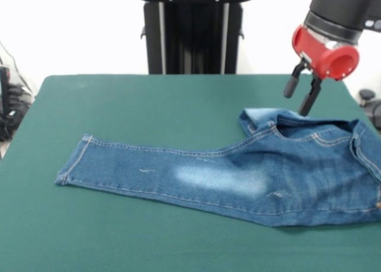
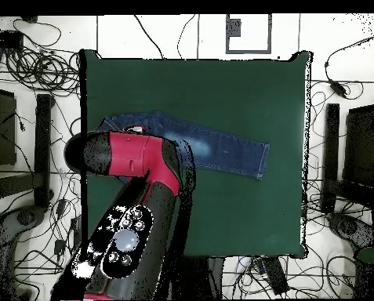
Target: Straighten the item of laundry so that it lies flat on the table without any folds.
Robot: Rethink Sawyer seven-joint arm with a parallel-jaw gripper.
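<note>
The item of laundry, a pair of blue jeans [image 1: 238, 174], lies across the green table [image 1: 149, 105]. One hemmed leg points to the left end, and a pale faded patch sits mid-leg. Its waist end reaches the right edge of the front view, where the top edge is folded over into a raised flap [image 1: 262, 118]. My gripper [image 1: 297, 104] hangs well above the jeans' waist end, open, with nothing between its fingers. In the overhead view the jeans [image 2: 221, 153] show only partly, because the red and black arm [image 2: 135, 196] covers their waist end and hides the gripper.
Cables and dark equipment [image 2: 33, 141] crowd the floor on both sides of the table [image 2: 237, 86]. A black object [image 1: 369, 99] sits just off the table's right edge. Bare green felt lies in front of and behind the jeans.
</note>
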